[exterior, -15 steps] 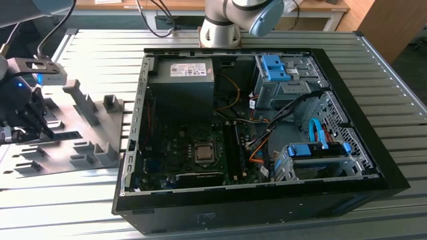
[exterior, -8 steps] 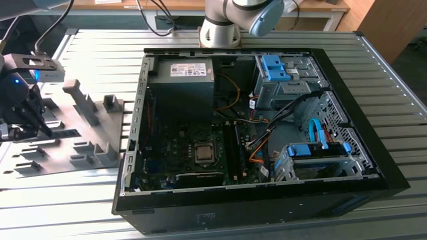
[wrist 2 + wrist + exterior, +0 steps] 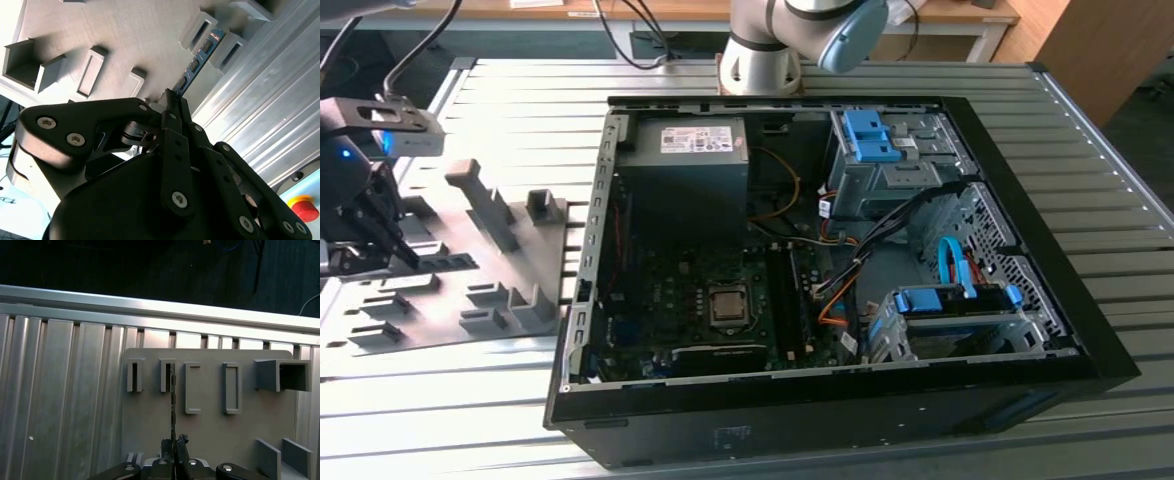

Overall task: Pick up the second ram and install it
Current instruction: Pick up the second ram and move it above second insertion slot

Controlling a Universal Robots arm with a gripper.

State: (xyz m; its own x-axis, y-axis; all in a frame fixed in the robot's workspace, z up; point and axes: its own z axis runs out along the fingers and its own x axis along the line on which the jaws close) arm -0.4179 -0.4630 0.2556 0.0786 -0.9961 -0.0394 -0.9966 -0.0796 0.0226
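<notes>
The second ram (image 3: 199,56) is a thin dark board with black chips and a bluish edge. It is held on edge above the grey holder plate (image 3: 120,45), its far end between two raised blocks. In the first wrist view the second ram (image 3: 173,400) is a narrow dark line running from a slot block to my fingertips. My gripper (image 3: 170,100) is shut on its near end, the black fingers (image 3: 165,446) pressed together around it. In the exterior view my gripper (image 3: 364,245) hangs over the holder plate (image 3: 440,300) at the exterior view's left, well apart from the open computer case (image 3: 587,300).
The open case shows the motherboard (image 3: 700,300) with long memory slots (image 3: 787,290), a power supply (image 3: 683,150), blue drive cages (image 3: 958,305) and loose cables. Grey holder blocks (image 3: 487,205) rise from the plate. A ribbed metal table (image 3: 1067,150) carries everything; a red button (image 3: 303,206) sits by its edge.
</notes>
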